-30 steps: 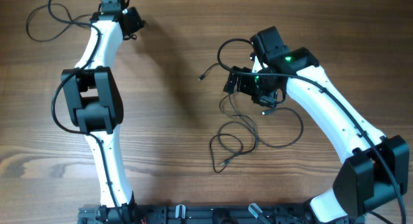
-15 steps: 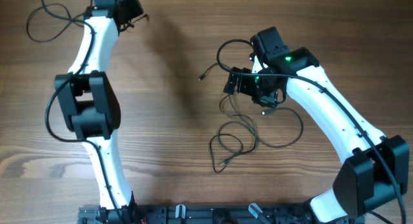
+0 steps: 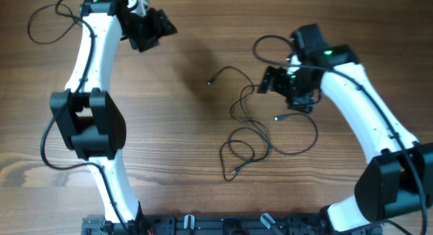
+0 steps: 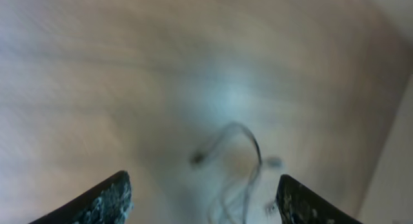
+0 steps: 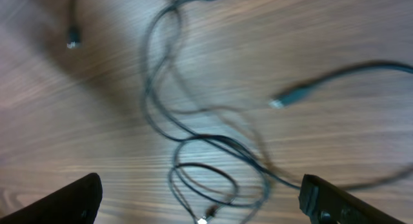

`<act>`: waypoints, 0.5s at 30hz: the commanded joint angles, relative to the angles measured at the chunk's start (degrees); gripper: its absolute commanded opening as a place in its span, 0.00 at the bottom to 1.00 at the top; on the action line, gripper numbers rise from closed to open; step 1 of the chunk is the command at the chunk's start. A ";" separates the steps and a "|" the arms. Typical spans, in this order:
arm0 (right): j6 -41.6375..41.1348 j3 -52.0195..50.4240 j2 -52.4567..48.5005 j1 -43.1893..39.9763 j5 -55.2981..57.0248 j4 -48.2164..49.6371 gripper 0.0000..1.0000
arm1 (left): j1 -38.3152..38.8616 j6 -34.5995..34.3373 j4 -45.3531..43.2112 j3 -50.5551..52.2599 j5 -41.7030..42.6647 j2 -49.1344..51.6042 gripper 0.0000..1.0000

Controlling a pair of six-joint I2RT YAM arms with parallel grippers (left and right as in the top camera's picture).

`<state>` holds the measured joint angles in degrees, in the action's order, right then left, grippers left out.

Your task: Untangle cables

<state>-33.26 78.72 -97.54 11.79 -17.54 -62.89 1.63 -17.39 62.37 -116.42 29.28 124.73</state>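
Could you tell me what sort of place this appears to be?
Most likely a robotics lab bench: a left arm and a right arm rise from a rail at the near edge of a wooden table, with thin dark cables lying loose on it.

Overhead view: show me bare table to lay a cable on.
Widest bare wood lies between the left arm and the cables. More lies left of that arm and below the loops. Crowded: around the right gripper, where strands and plugs spread.
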 commanded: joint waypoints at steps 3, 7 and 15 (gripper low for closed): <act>6.71 -0.42 1.68 -5.46 0.50 -6.58 1.00 | 8.46 6.47 10.38 -0.70 1.75 -2.54 0.70; 9.35 -0.42 5.40 -7.17 0.70 -10.47 1.00 | 11.19 4.92 13.81 -0.70 1.79 -4.92 0.73; 9.29 -0.42 22.05 -7.15 3.43 -13.14 1.00 | 11.74 4.94 24.37 -0.70 -6.25 -18.97 0.76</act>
<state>-25.19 78.08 -82.83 4.67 -16.60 -74.94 13.69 -13.58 84.07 -116.62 28.49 115.15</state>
